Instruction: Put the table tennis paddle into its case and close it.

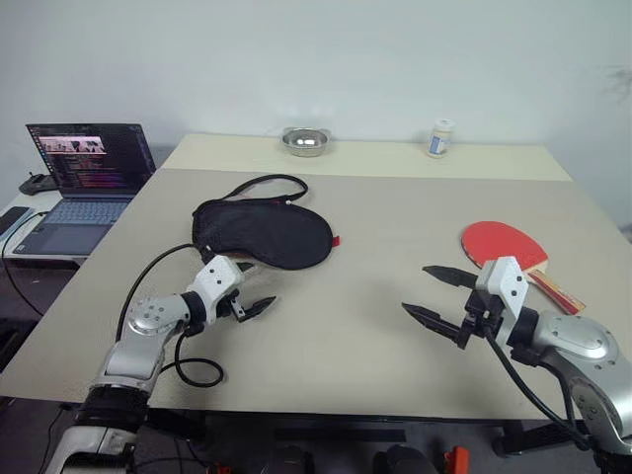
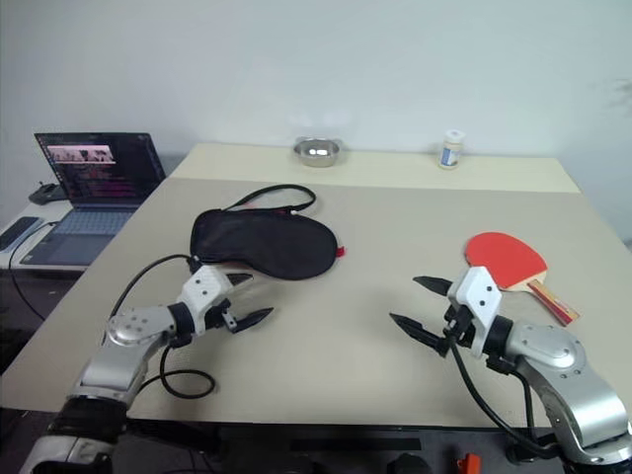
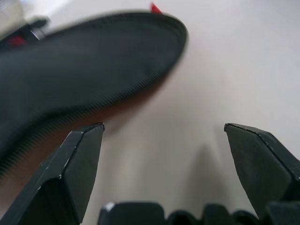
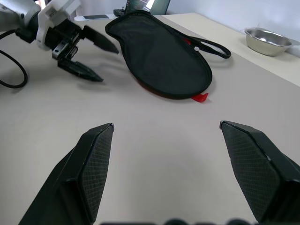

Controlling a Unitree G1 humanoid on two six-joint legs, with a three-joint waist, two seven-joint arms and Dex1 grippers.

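While both sets of jaws stand spread and empty over the surface [image 1: 375,326], nothing of the job is secured yet, so your risks all lie ahead. Nearest you, the left gripper [image 1: 249,297] hovers just short of the case's near edge, tilted slightly down; if you drive it in flat, the lower finger could shove the soft case [image 1: 262,233] away rather than getting under a lip. The case lies black side up, and from the wrist view you probably cannot make out whether the zip is open, so check before you commit the paddle to it.

The right gripper [image 1: 436,294] hangs just inboard of the paddle [image 1: 506,247], which lies red face up toward your right edge with its handle [image 1: 555,289] pointing back at the right arm. The arm's own wrist sits just short of that handle, so a blind reach could knock the paddle off the side. A thin flat bat on a smooth top is also apt to skate if pinched from above.

Farther out, the cord loop [image 1: 265,184] trails from the case and could snag a finger. The metal bowl [image 1: 305,141] and small bottle [image 1: 440,138] at the far edge are well apart from all this.
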